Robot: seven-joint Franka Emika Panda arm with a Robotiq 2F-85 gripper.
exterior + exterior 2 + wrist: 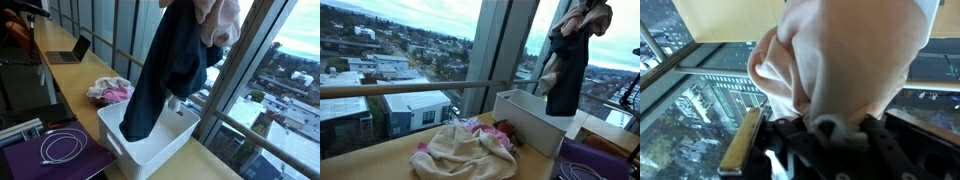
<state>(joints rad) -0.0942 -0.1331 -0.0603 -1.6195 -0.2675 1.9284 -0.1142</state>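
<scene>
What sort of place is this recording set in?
Probably an upper-floor office or lab: tall glass windows overlook city rooftops far below, and an open grey laptop sits on the long wooden counter, near a bundle of dark blue and pale clothes hanging over a white plastic bin.

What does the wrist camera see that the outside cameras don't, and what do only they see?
Only the wrist view: the gripper up close, clamped on a pale cloth.
Only the exterior views: a dark garment hanging over a white bin, a pile of clothes, a laptop and a white cable.
Both: the pale cloth and the city outside.
</scene>
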